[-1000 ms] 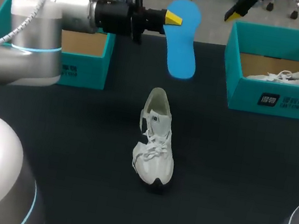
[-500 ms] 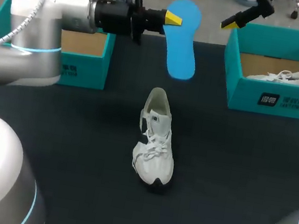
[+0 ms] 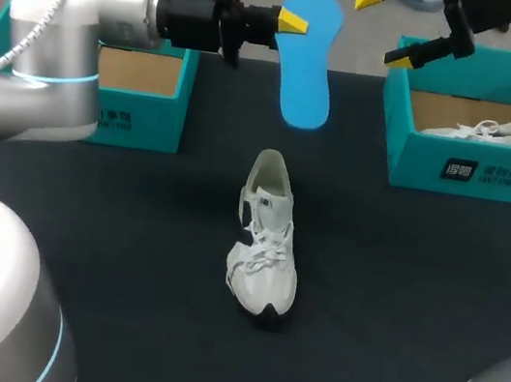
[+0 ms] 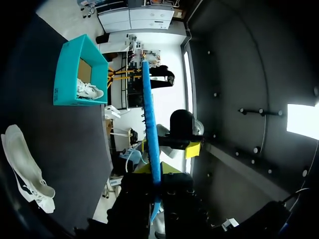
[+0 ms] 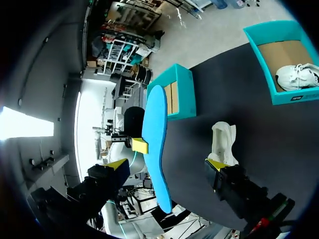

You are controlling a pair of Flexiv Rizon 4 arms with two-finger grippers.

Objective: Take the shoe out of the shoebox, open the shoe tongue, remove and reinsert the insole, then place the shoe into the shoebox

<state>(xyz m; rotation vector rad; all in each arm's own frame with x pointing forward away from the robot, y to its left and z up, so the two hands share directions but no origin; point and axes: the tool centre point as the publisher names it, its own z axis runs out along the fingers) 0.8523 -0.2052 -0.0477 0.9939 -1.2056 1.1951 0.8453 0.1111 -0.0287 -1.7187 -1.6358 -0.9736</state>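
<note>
A white shoe [image 3: 264, 246] lies on the black table, toe toward me; it also shows off to the side as the shoe [image 4: 25, 164] and the shoe [image 5: 224, 142]. My left gripper [image 3: 289, 22] is shut on a blue insole [image 3: 306, 62], holding it in the air above the table's far side. In the left wrist view the insole [image 4: 151, 134] stands edge-on out of that gripper [image 4: 155, 186]. My right gripper [image 3: 389, 24] hovers open just right of the insole. From its own view this gripper [image 5: 167, 167] faces the insole [image 5: 155, 149] without touching it.
A teal shoebox [image 3: 474, 174] at the right back holds a second white shoe [image 3: 501, 131]. Another teal shoebox [image 3: 139, 123] stands at the left back, partly behind my left arm. Both boxes appear as the near box [image 5: 182, 94] and the far box [image 5: 279, 94].
My right gripper has come further into view, down and to the right, staying open. The left gripper has lifted the insole slightly. The shoe has not moved.
</note>
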